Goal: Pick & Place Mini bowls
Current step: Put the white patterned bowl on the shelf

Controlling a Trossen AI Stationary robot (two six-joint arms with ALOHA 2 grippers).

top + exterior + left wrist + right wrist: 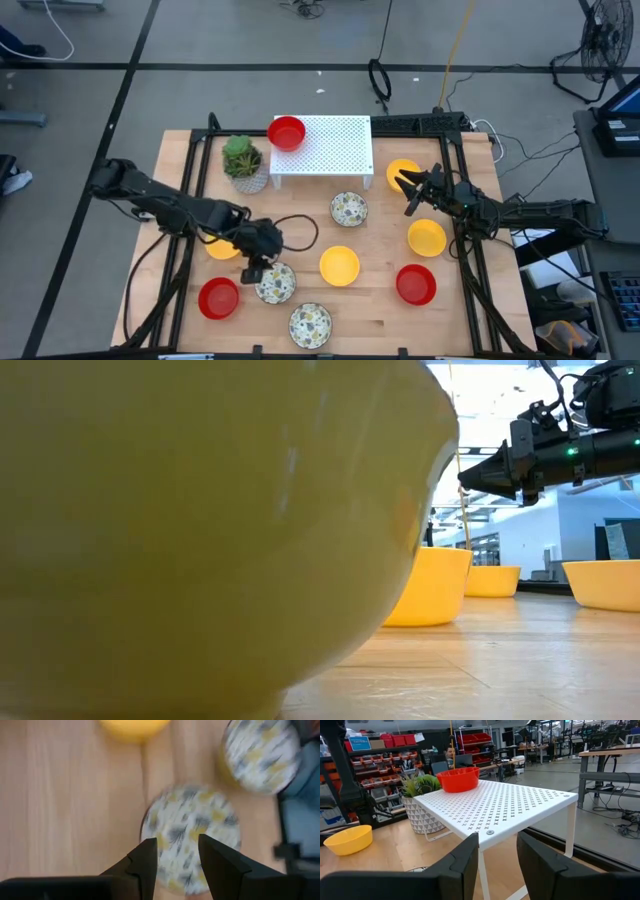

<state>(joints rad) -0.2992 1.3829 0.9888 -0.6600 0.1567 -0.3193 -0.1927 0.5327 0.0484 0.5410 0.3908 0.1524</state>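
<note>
Left gripper (258, 268) hovers over speckled bowl (275, 283) at near left of table (370, 310), fingers (145, 865) spread, empty. We judge bowl light, rigid, glazed, slippery (likely chips if dropped). We'd pinch rim, one finger inside. Right gripper (410, 190) raised at right, spread, empty, facing white rack (505, 805) carrying red bowl (458, 778).

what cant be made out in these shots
- High view: the left gripper covers part of a speckled bowl, and its arm hides most of a yellow bowl.
- Low view: one near speckled bowl fills most of the frame, blocking most of the table.
- Left wrist view: the speckled bowls are blurred, patterns unclear.
</note>
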